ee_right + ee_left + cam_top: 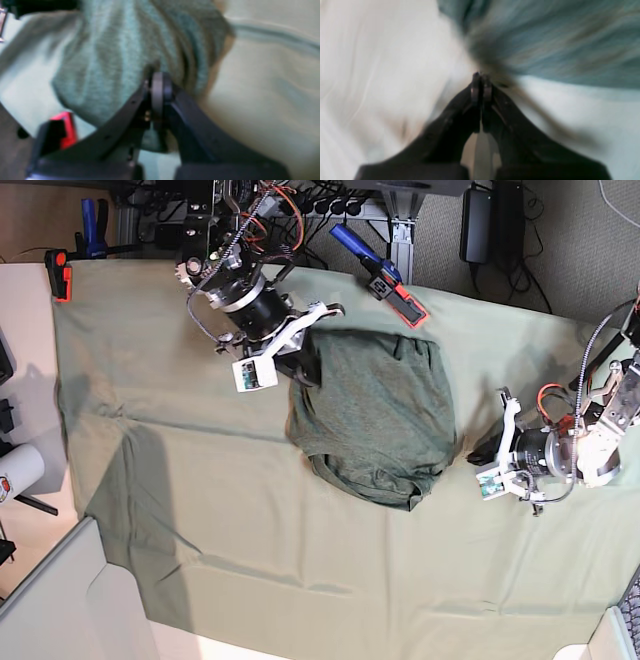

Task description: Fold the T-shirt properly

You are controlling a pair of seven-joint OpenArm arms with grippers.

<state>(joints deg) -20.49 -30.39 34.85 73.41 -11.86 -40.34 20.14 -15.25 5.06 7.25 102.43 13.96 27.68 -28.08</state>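
T-shirt (375,415), dark olive-green and wrinkled, lies bunched in a rough rectangle at the centre of the base view, resting on the paler green table cloth (250,530) that covers most of the frame. Right gripper (300,370) sits at the upper left edge of the garment; in the right wrist view its jaws are pressed together on nothing just over the T-shirt (120,57), with knit fabric lying below the fingertips. Left gripper (478,452) lies at the right of the base view, just beside the lower right corner of the garment. In the left wrist view its jaws (480,82) are closed tip to tip, and blurred dark fabric (545,37) fills the upper right of that frame; motion blur prevents telling whether any cloth is pinched between the tips. Red-and-blue clamp (385,275) rests at the top centre edge of the cloth, near the shirt's upper border. A second clamp (62,275) with red jaws grips the cloth's upper left corner.
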